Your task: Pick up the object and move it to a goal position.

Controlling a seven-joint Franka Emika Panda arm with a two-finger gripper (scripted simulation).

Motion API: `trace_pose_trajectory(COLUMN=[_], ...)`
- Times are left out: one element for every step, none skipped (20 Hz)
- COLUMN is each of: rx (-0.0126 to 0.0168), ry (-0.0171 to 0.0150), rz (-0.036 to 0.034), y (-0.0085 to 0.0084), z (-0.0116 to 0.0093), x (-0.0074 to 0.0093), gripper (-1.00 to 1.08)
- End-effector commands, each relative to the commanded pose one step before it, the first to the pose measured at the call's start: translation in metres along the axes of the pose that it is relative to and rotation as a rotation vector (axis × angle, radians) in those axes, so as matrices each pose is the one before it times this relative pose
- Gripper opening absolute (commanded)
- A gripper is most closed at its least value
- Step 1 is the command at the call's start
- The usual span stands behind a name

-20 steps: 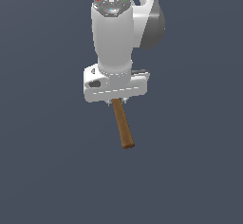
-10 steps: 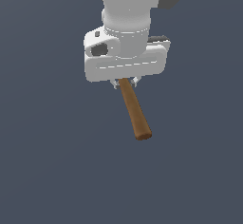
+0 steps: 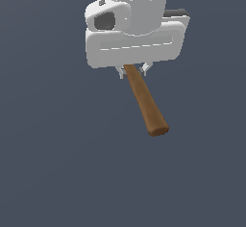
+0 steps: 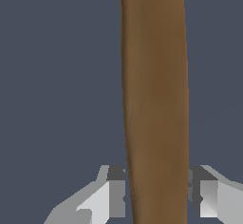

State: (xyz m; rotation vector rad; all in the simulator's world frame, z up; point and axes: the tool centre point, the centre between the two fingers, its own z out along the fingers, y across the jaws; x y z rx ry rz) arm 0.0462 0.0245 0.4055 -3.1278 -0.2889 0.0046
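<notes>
Gripper (image 3: 132, 72): white body, two short pale fingers pointing down, closed narrow on the hammer's handle. In the wrist view the gripper (image 4: 156, 192) shows one finger pad (image 4: 116, 192) at each side of the wood, the right one touching it, the left one a thin gap away.

Hammer (image 3: 144, 101): held in the gripper, clear of any surface. Brown wooden handle leaves the fingers and hangs below them, tilted, its free rounded end lower and toward the exterior view's right. Grip sits at the upper end of the visible handle. Head hidden behind the gripper body in the exterior view and outside the wrist view, where only the hammer (image 4: 154, 99) handle fills the frame as a broad brown shaft running away from the fingers.

Background (image 3: 48, 173): plain dark grey-blue, featureless in both views.
</notes>
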Motion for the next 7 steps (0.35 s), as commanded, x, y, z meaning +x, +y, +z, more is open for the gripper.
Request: trace_pose_trajectory(rx=[-0.00061,0.00000,0.00000,0.00000,0.00000,0.00000,0.00000], ry=[0.00296,0.00000,0.00000,0.00000,0.00000,0.00000,0.00000], rz=[0.00036,0.00000,0.00000,0.00000,0.00000,0.00000,0.00000], y=[-0.00139,-0.00037,-0.00029,-0.00021,-0.00015,-0.00008,-0.00003], z=[-0.00824,-0.00156,-0.00124,-0.00093,-0.00065,-0.00038,-0.00012], x=[0.00181,0.00050,0.00041,0.00033,0.00024,0.00014,0.00005], gripper=[-1.00,-1.00,-1.00,-1.00,-1.00,-1.00,-1.00])
